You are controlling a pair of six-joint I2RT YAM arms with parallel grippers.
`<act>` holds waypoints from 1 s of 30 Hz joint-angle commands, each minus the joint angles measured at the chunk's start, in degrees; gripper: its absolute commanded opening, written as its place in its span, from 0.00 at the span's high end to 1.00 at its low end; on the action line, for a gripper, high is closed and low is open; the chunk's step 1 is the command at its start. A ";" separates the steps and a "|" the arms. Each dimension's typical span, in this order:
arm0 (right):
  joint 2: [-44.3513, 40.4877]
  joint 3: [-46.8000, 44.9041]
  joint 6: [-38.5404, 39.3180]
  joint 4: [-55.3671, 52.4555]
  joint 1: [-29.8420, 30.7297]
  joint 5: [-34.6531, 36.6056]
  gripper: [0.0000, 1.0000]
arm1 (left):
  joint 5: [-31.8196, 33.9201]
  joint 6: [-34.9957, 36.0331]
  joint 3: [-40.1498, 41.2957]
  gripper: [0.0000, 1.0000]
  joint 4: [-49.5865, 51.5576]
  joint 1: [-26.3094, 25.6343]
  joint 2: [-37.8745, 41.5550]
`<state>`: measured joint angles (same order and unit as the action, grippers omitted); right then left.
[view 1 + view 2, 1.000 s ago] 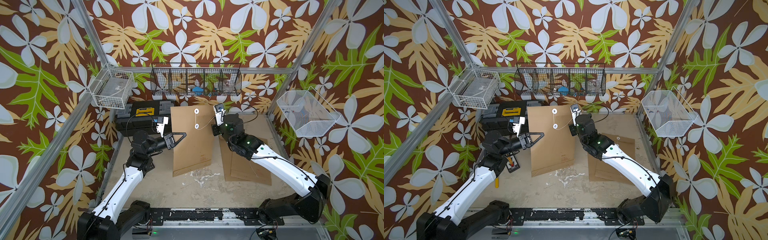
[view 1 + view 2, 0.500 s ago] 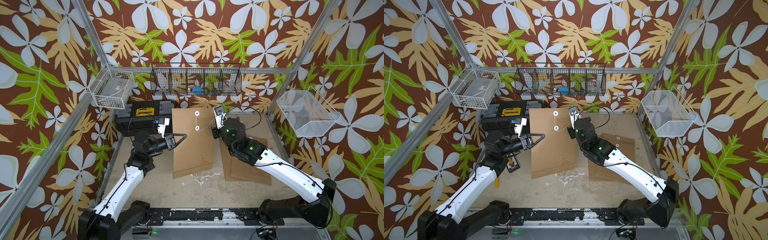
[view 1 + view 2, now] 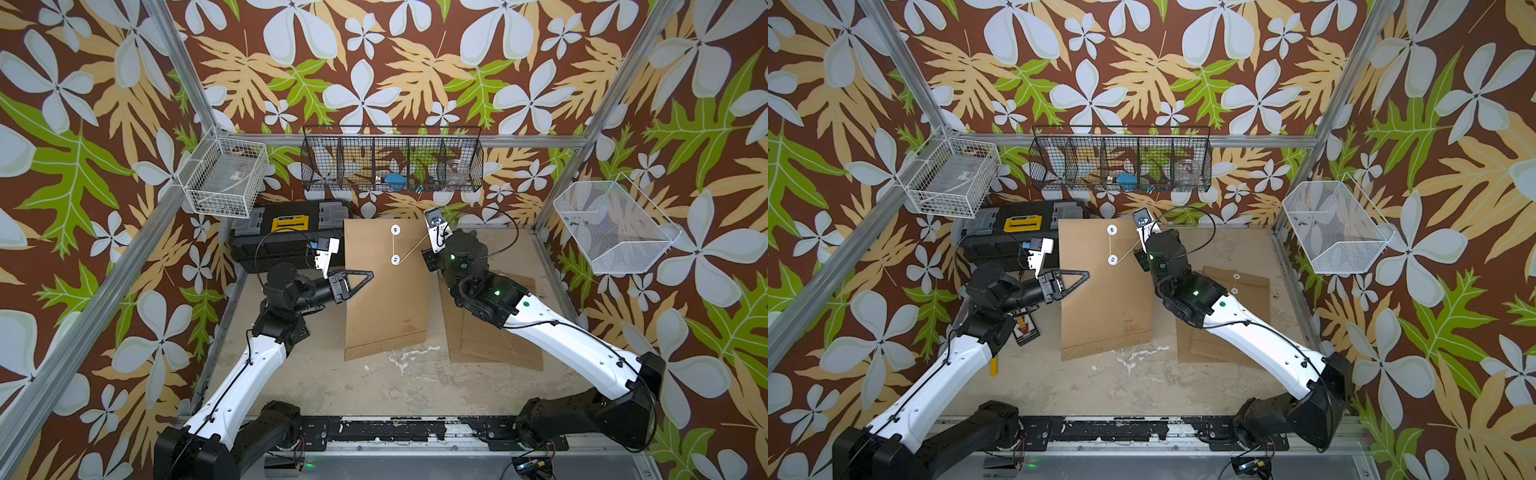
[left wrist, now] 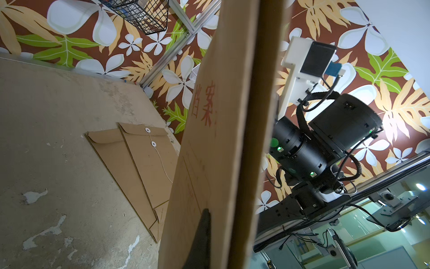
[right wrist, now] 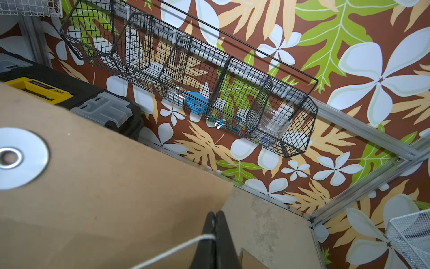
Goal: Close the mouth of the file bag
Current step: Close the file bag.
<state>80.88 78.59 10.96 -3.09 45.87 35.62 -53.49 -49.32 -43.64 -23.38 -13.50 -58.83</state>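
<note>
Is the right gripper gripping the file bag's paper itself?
No: in the right wrist view the right gripper is shut on the white string, beside the file bag.

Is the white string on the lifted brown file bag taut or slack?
Taut: white string runs straight from the lower white disc to the shut right gripper.

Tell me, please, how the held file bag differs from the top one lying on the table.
The held file bag is raised, its edge pinched by the left gripper; the lying file bag rests flat. The held bag's string runs taut to the shut right gripper; the lying bag's string trails loose. Both are brown with two white discs.
</note>
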 commanded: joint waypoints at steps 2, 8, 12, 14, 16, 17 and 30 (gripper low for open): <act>0.46 1.07 2.47 3.57 0.08 0.51 1.00 | -1.96 0.99 0.86 1.00 -1.02 -0.68 0.67; 1.55 0.94 3.78 5.12 0.09 0.51 1.00 | -2.13 0.13 1.01 1.00 -1.78 -1.08 1.38; 2.05 1.15 4.86 6.20 -0.26 -0.05 1.00 | -2.64 -0.47 0.62 1.00 -2.46 -1.07 1.21; 2.68 2.92 4.90 4.85 -0.25 -0.73 1.00 | -3.22 0.29 0.66 1.00 -1.77 -1.18 1.00; 2.97 4.26 4.05 3.12 -0.43 -2.09 1.00 | -3.55 1.92 0.53 1.00 -0.07 -1.16 1.05; 2.90 4.12 3.84 3.05 -0.42 -2.29 1.00 | -3.04 2.47 0.36 1.00 0.68 -1.16 1.19; -3.01 -5.17 -2.58 3.30 -1.52 -2.13 1.00 | 1.37 -7.85 1.52 1.00 -9.17 -1.14 1.08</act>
<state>78.11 74.06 10.46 0.32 44.88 33.01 -52.05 -53.39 -42.26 -26.09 -14.59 -57.84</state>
